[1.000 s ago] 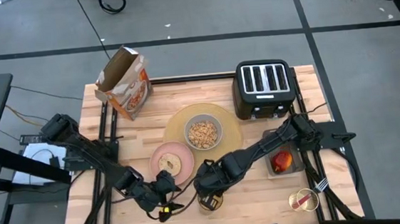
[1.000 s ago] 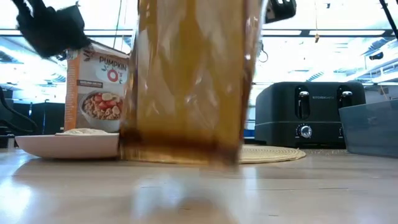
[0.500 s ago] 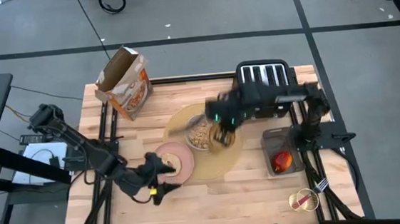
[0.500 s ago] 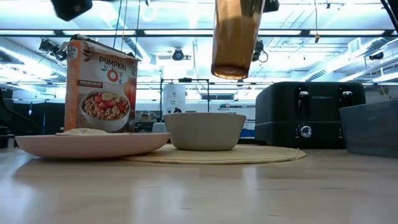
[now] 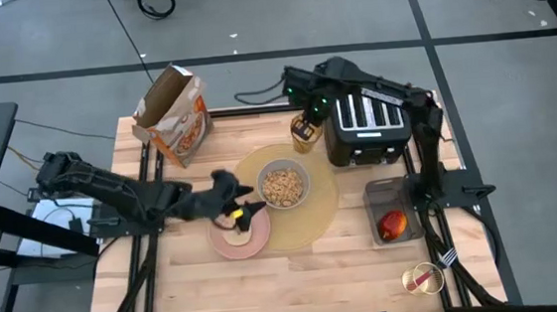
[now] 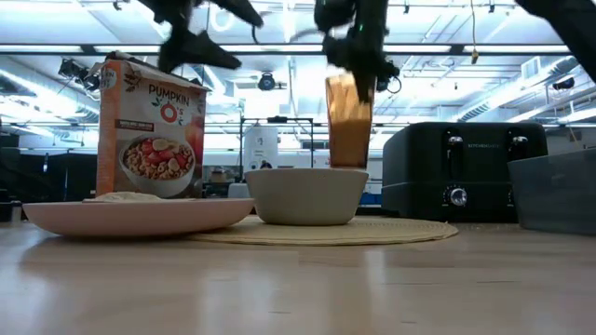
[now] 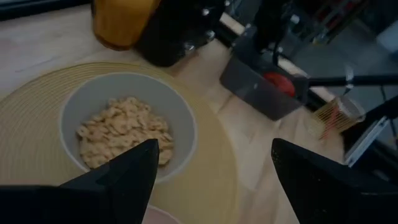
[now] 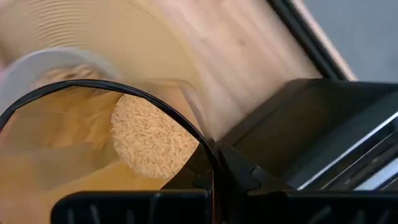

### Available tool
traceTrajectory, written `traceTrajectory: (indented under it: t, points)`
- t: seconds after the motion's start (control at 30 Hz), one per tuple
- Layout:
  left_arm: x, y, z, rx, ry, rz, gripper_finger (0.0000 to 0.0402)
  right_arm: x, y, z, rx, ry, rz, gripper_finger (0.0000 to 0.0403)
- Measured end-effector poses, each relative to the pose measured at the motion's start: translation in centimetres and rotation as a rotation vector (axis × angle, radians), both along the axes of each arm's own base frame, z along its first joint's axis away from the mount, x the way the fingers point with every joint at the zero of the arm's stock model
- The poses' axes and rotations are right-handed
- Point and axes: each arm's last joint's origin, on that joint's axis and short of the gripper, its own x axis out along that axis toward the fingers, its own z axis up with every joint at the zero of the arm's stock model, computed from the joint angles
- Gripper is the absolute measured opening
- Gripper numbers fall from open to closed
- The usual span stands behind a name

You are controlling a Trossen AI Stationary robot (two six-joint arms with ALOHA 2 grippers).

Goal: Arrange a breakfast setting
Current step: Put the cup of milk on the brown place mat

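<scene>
The right gripper (image 5: pixel 306 124) is clamping the tall amber glass (image 5: pixel 303 132) and carrying it above the far edge of the large round tan woven placemat (image 5: pixel 315 213), just beside the black four-slot toaster (image 5: pixel 367 122), while the left gripper (image 5: pixel 243 211) is hovering with fingers spread over the small pink plate (image 5: pixel 235 241). The grey bowl (image 5: pixel 283 184) of cereal is sitting on the placemat, so I judge the setting roughly half done: the red-yellow apple (image 5: pixel 394 226) is lying in a grey bin and the red-handled fork (image 5: pixel 436 263) is standing in a cup, both well apart from the mat. An orange cereal box (image 5: pixel 171 115) is standing on the pale wooden table (image 5: pixel 328 282), in a bright workshop with ceiling lights.
</scene>
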Motion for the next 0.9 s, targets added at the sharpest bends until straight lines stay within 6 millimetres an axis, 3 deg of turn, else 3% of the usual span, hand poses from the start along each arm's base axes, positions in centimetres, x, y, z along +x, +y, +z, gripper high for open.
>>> traceTrajectory:
  t: [0.17, 0.4, 0.6, 0.9]
  points:
    - [-0.7, 2.9, 1.2, 0.053, 0.008, -0.017, 0.0318, 0.5, -3.0, -2.1, 0.046, 0.007, -0.054, 0.0013]
    - [-4.8, 5.2, 4.1, 0.137, -0.012, 0.014, 0.0318, 1.3, -4.5, -4.4, 0.105, 0.039, -0.085, 0.0013]
    - [-6.9, 5.7, 5.7, 0.176, -0.072, 0.027, 0.0318, 2.3, -5.0, -5.8, 0.104, 0.041, -0.085, 0.0013]
    - [-7.4, 5.8, 6.0, 0.208, -0.077, 0.056, 0.0318, 2.3, -6.0, -7.3, 0.137, 0.083, -0.153, 0.0013]
